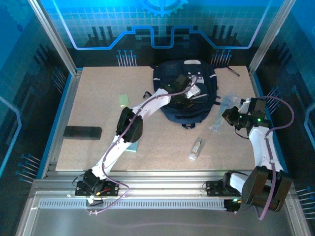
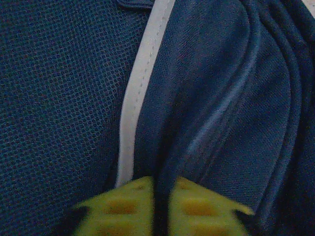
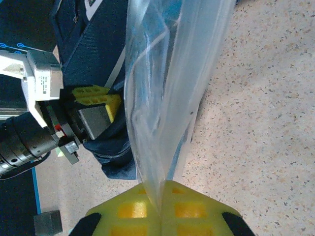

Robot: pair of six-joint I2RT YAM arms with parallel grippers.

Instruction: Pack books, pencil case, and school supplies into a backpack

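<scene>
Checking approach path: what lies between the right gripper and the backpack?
The translucent pencil case, pinched by the right gripper, spans toward the backpack; right wrist view.

You've got a flat black block (image 1: 82, 132) near the speckled desk's (image 1: 98, 88) left edge, and a thin dark stick (image 1: 232, 71) at its far right corner.

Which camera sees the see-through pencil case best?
The right wrist camera: the pencil case is close-up, pinched in the right hand. From the top it's small, beside the backpack. The left wrist camera faces backpack fabric.
</scene>
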